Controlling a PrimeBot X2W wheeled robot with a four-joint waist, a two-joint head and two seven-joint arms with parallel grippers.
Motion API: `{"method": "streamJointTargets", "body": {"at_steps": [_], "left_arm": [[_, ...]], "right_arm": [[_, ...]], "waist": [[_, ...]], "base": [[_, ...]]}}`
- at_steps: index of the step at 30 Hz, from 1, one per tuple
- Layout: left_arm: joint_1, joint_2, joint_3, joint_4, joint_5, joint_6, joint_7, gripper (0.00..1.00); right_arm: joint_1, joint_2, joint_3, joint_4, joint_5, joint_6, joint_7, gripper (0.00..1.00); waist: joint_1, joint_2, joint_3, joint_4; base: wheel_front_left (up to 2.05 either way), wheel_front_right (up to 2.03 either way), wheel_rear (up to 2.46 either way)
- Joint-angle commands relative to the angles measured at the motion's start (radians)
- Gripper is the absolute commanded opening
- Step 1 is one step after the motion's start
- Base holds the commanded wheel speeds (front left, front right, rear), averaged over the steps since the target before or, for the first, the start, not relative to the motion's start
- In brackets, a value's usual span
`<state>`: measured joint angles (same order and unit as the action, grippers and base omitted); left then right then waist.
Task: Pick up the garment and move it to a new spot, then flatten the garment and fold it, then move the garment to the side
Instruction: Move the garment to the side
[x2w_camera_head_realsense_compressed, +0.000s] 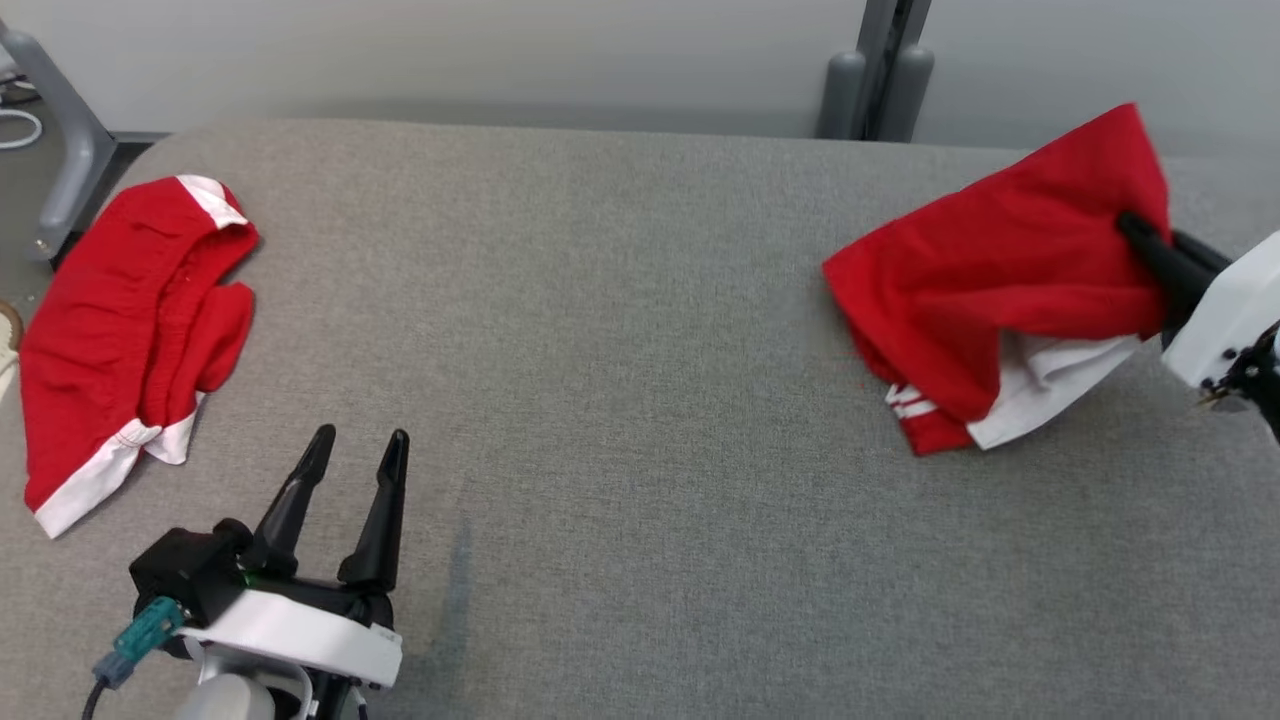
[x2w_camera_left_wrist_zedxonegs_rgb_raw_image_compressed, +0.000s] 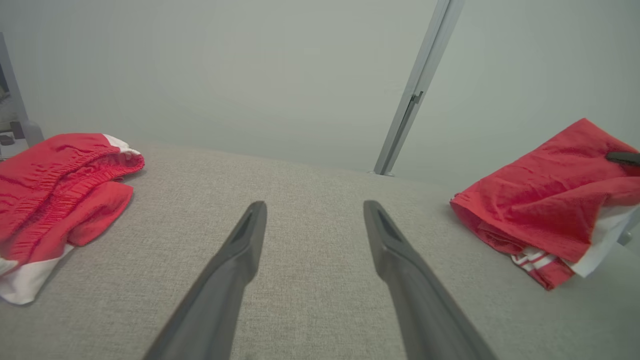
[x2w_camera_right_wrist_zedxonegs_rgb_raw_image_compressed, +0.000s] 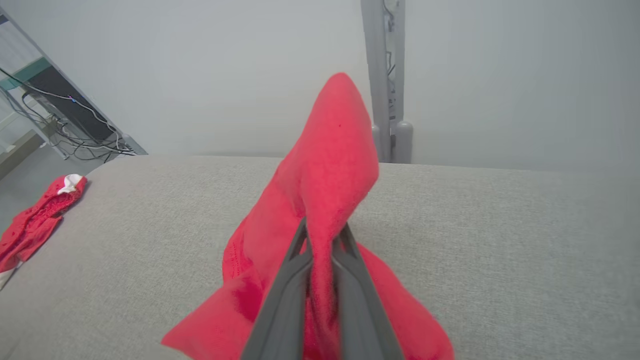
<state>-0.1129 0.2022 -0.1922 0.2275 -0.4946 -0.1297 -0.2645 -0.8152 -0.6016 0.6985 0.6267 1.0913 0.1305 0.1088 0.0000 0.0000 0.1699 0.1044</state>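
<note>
At table's right, right gripper (x2w_camera_head_realsense_compressed: 1135, 228) clamping red garment (x2w_camera_head_realsense_compressed: 990, 280)

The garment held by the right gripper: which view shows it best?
The head view: the whole held garment shows, pinched at one end by the right gripper. The left wrist view shows it side-on, cut at the frame edge; the right wrist view shows the pinched fold close up.

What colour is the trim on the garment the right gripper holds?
White, on a red garment, plus white stripes at one corner. Best in head view.
</note>
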Motion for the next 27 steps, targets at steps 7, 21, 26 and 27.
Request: {"method": "streamJointTargets", "body": {"at_steps": [7,21,26,27], "left_arm": [[-0.054,0.036,-0.002,-0.082,-0.011,-0.002,-0.001,1.00],[-0.075,0.068,0.004,-0.149,-0.017,-0.002,-0.001,1.00],[-0.083,0.078,0.005,-0.158,-0.020,-0.002,-0.001,1.00],[-0.084,0.080,0.004,-0.158,-0.020,-0.002,-0.001,1.00]], "right_arm": [[-0.098,-0.050,-0.021,0.125,-0.063,0.001,-0.086,0.00],[-0.240,-0.030,-0.045,0.424,-0.231,0.001,-0.195,0.00],[-0.292,0.012,-0.072,0.556,-0.283,0.001,-0.263,0.00],[-0.300,0.023,-0.074,0.577,-0.290,0.001,-0.272,0.00]], "waist": [[0.0000,0.0000,0.112,-0.040],[0.0000,0.0000,0.196,-0.078],[0.0000,0.0000,0.207,-0.083],[0.0000,0.0000,0.208,-0.083]], "base": [[0.00,0.00,0.00],[0.00,0.00,0.00],[0.00,0.00,0.00],[0.00,0.00,0.00]]}}
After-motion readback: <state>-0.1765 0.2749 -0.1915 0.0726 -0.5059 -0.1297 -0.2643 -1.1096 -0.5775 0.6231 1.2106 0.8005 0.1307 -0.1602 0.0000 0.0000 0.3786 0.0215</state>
